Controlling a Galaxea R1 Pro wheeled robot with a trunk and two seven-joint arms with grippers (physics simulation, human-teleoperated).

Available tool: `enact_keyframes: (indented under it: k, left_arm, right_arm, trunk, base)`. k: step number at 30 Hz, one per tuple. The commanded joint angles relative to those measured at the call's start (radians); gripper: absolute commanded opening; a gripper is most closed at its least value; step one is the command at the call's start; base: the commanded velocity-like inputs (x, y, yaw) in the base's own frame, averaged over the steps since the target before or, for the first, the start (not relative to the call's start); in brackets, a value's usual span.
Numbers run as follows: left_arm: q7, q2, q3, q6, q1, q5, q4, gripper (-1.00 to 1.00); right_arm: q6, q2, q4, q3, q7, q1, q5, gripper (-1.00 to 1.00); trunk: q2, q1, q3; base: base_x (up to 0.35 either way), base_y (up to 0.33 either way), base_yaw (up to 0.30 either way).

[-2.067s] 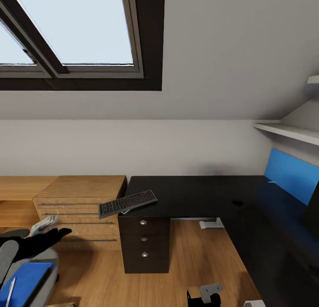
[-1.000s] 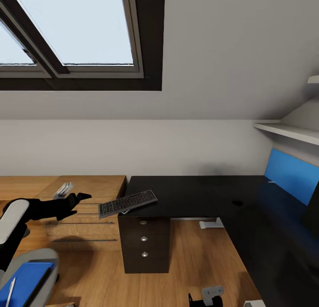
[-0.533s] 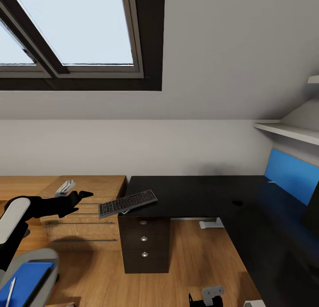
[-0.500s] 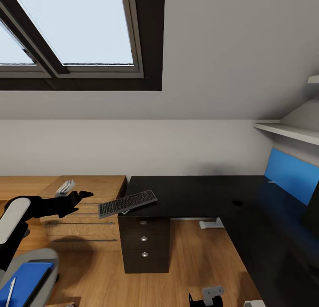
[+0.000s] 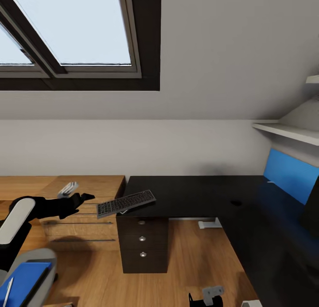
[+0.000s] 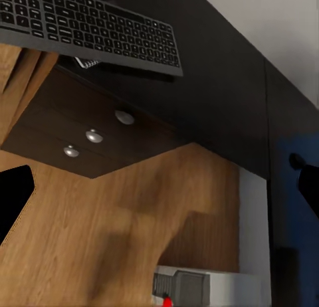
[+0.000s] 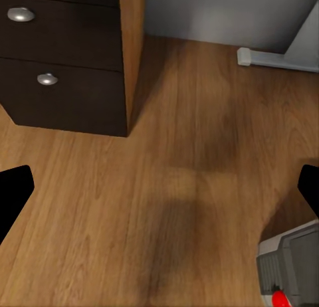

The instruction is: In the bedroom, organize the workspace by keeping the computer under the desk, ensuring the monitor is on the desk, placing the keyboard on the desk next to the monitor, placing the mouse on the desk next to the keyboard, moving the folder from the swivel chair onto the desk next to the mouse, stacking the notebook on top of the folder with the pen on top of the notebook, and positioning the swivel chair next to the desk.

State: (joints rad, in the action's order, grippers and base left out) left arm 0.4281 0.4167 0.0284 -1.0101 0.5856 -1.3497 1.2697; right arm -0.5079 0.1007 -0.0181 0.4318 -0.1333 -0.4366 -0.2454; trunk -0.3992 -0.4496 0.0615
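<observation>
The black left gripper [image 5: 82, 197], jaws spread and empty, had edged right toward the flat black keyboard [image 5: 126, 203] overhanging the black-topped desk [image 5: 195, 194].

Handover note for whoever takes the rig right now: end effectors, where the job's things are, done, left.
Left end effector: open, empty, held out toward the keyboard.
Right end effector: open, empty, low over the floor by the drawer pedestal.
Keyboard lies at the desk corner, hanging over the edge, on top of something pale.
Folder and pen are on the swivel chair.
Done: nothing visibly in its final place.
Left: reposition keyboard, move folder and pen, place chair.
</observation>
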Motion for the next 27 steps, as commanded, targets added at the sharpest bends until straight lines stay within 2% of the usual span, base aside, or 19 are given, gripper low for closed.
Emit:
enact_keyframes:
  k: [1, 4, 12, 21, 27]
  left_arm:
    - [0.010, 0.000, 0.000, -0.002, 0.000, -0.005, 0.000, 1.00]
    - [0.009, -0.001, 0.000, -0.002, 0.000, 0.020, 0.000, 1.00]
    - [0.012, 0.000, -0.013, -0.002, 0.000, 0.038, 0.000, 1.00]
    - [0.011, -0.001, -0.017, -0.002, 0.000, 0.113, 0.000, 1.00]
    - [0.012, -0.001, -0.018, -0.001, 0.000, 0.126, 0.000, 1.00]
  right_arm:
    - [-0.003, 0.001, -0.002, 0.009, -0.004, -0.001, -0.007, 1.00]
    - [0.000, 0.001, -0.002, 0.008, -0.005, -0.001, -0.010, 1.00]
    - [-0.002, 0.003, -0.002, 0.006, -0.008, -0.001, -0.012, 1.00]
    - [-0.003, 0.005, -0.003, 0.006, -0.006, -0.001, -0.012, 1.00]
    - [-0.003, 0.006, -0.003, 0.007, -0.006, 0.000, -0.012, 1.00]
  trunk:
    - [-0.001, 0.000, 0.000]
    - [-0.001, 0.000, 0.000]
    - [-0.001, 0.000, 0.000]
    - [-0.001, 0.000, 0.000]
    - [-0.001, 0.000, 0.000]
  base:
    - [0.000, -0.017, 0.000]
    - [0.000, -0.010, 0.000]
    - [0.000, -0.002, 0.000]
    - [0.000, 0.000, 0.000]
    - [0.000, 0.000, 0.000]
